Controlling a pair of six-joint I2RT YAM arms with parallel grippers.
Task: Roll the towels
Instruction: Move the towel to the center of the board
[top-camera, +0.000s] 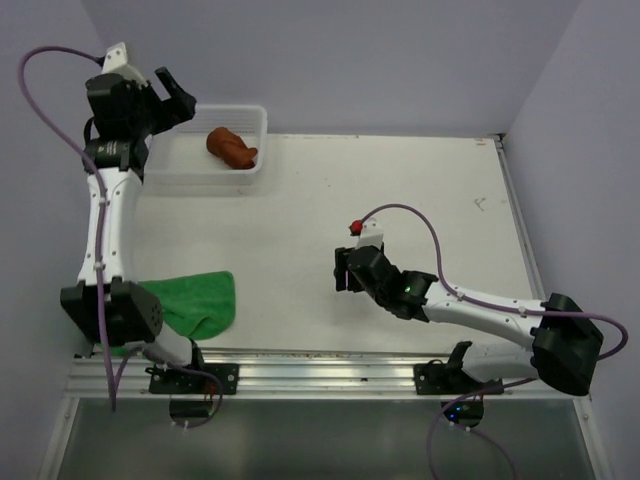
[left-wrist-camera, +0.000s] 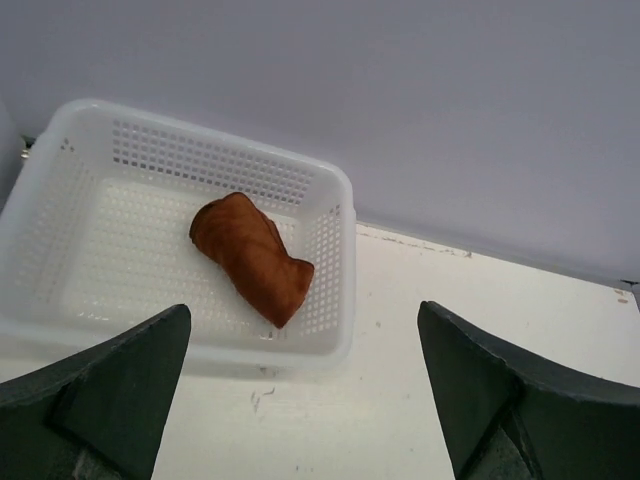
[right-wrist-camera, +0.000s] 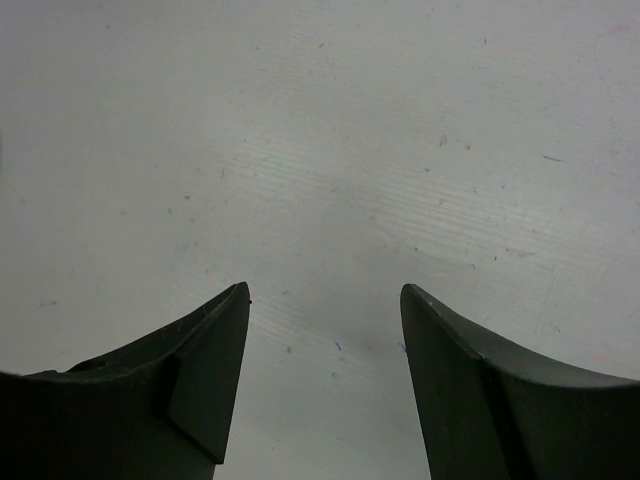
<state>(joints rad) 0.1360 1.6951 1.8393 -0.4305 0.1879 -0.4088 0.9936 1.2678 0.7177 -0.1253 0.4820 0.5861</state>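
A rust-brown towel (top-camera: 231, 147) (left-wrist-camera: 252, 257) lies rolled up inside the white mesh basket (top-camera: 185, 164) (left-wrist-camera: 330, 300) at the back left. The bright green towel (top-camera: 200, 300) lies flat and unrolled near the front left edge, partly under the left arm. My left gripper (top-camera: 172, 95) (left-wrist-camera: 304, 312) hovers wide open at the basket's left end, apart from the brown towel, nothing between its fingers. At the table's middle, my right gripper (top-camera: 343, 270) (right-wrist-camera: 325, 290) is open over bare tabletop and holds nothing.
The white table (top-camera: 420, 190) ends at walls behind and to the right. A metal rail (top-camera: 320, 375) carrying both arm bases runs along the near edge. A purple cable (top-camera: 420, 220) loops above the right arm.
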